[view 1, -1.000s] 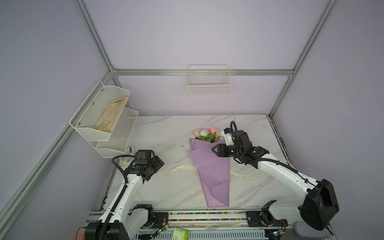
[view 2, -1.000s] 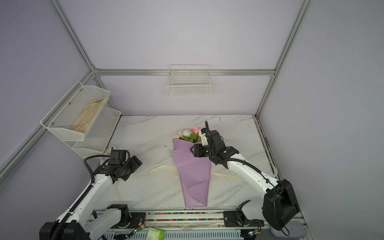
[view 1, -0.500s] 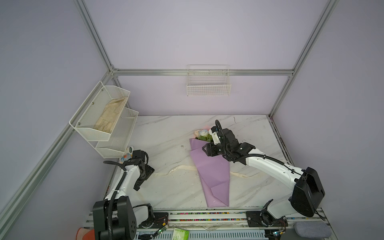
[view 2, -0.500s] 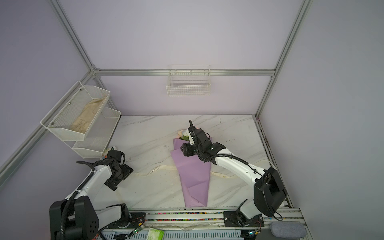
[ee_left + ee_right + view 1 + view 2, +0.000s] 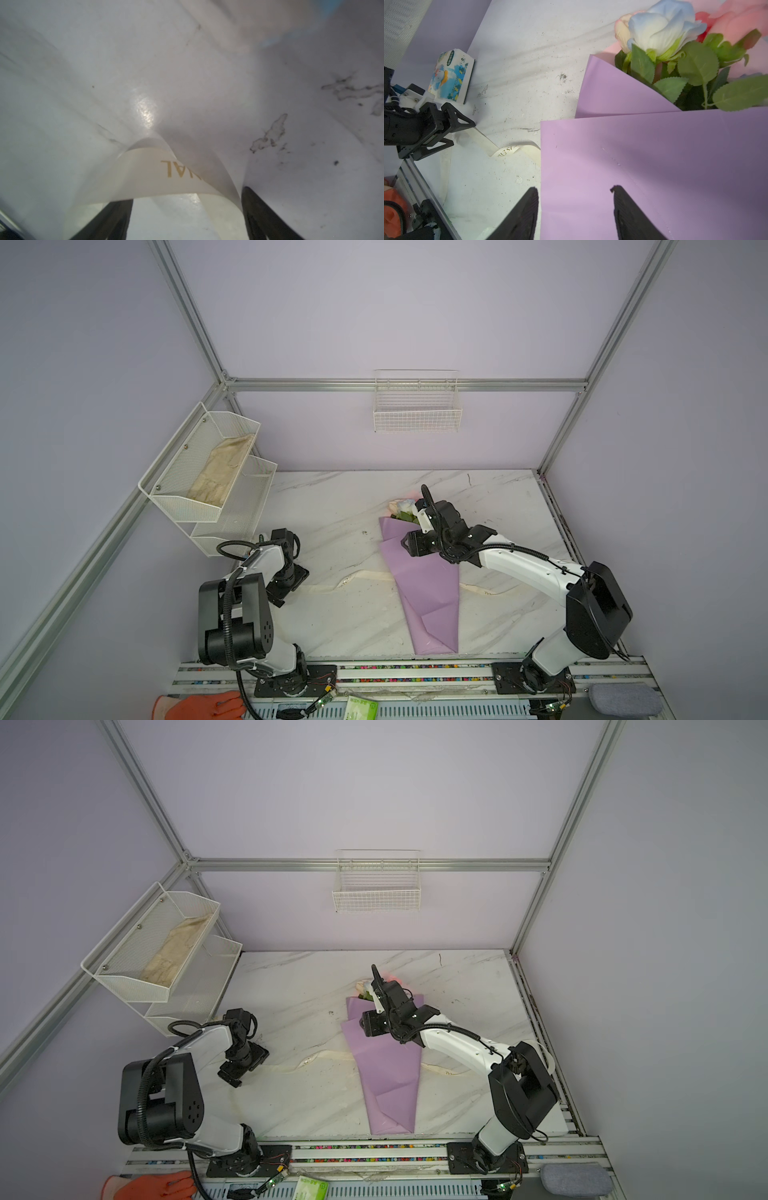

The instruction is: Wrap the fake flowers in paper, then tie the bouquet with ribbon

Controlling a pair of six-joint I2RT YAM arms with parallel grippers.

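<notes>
The bouquet of fake flowers lies on the marble table, sheathed in lilac paper (image 5: 428,589) (image 5: 388,1073) (image 5: 654,166). Its roses (image 5: 402,508) (image 5: 662,31) point to the back wall. A cream ribbon (image 5: 361,574) (image 5: 316,1057) (image 5: 508,150) with gold letters runs across the table under the paper. My left gripper (image 5: 289,587) (image 5: 243,1065) (image 5: 187,216) is open, low over the ribbon's left end. The ribbon (image 5: 149,172) arches between its fingers. My right gripper (image 5: 405,543) (image 5: 365,1025) (image 5: 574,199) is open above the paper's left edge, one finger over the table, one over the paper.
A tissue pack (image 5: 450,76) stands near the left arm. A white mesh shelf (image 5: 208,472) with a cloth hangs at the left, and a wire basket (image 5: 417,414) on the back wall. An orange glove (image 5: 199,707) and a grey pad (image 5: 619,699) lie before the rail.
The left arm has folded back and brought its gripper down onto the ribbon's left end. The right gripper has moved left from beside the flowers to over the paper's left edge.
</notes>
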